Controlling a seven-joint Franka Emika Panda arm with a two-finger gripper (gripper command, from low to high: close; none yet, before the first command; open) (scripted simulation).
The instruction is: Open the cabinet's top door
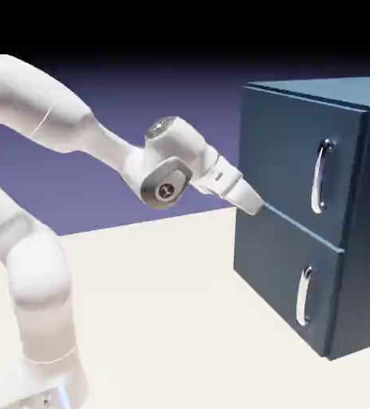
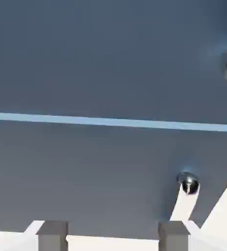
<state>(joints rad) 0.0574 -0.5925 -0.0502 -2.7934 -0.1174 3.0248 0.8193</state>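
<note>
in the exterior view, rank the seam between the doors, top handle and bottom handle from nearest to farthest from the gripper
1. Seam between the doors, right at the gripper.
2. Top handle, right of it, slightly higher.
3. Bottom handle, lower right.

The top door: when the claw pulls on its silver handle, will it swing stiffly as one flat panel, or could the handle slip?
The top door looks like a flat rigid panel, so it should probably swing as one piece. Its handle is a smooth, shiny curved bar, so the claw may slide along it. The cabinet looks boxy and broad, so tipping seems unlikely.
</note>
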